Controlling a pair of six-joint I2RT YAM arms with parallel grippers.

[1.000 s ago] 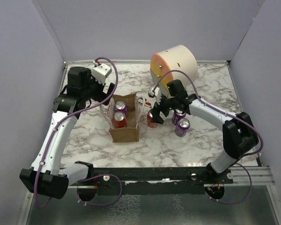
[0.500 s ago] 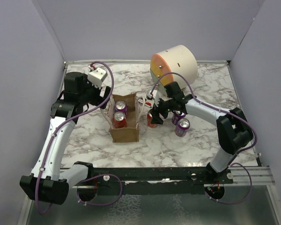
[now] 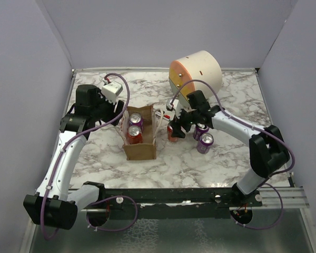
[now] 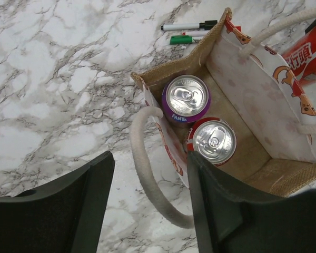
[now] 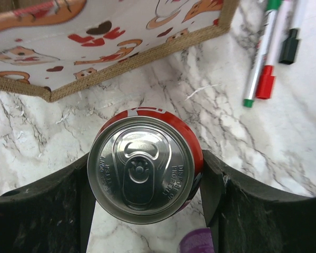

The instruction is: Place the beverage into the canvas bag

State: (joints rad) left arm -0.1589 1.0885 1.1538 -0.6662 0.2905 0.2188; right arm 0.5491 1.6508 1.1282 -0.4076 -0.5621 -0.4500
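Right gripper [image 5: 147, 158] clasps smooth red aluminium can [image 5: 144, 171] beside boxy tan burlap bag [image 5: 121, 66]. Left gripper [image 4: 150, 161] gapes astride its white rope handle [image 4: 138, 153].

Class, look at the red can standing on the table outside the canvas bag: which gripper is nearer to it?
The right. The right gripper has fingers against both sides of the red can. The left gripper is across the canvas bag, straddling its far handle.

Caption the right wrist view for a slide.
Right gripper grips a red can standing beside the canvas bag, markers nearby on the marble table.
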